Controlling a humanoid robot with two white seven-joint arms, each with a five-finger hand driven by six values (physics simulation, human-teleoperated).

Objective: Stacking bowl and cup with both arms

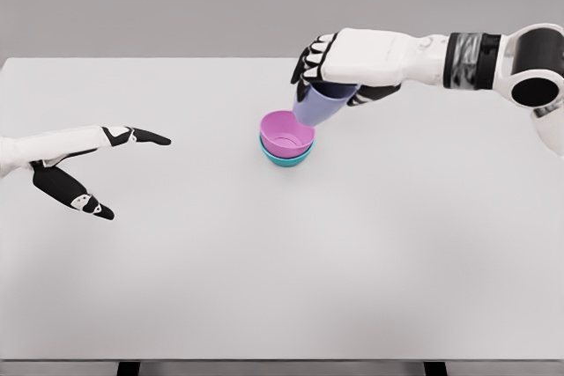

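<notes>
A pink bowl (286,133) sits nested inside a teal bowl (285,158) near the middle of the white table (282,288). Just above the pink bowl's right rim hangs a lavender cup (316,105), tilted, its base pointing down to the left. My right hand (324,70) is shut on the cup from above, the arm reaching in from the right. My left hand (110,173) hovers open at the left side of the table, fingers spread, well away from the bowls.
The table's far edge runs behind the right hand, with a grey wall beyond it. Dark table legs show at the bottom edge.
</notes>
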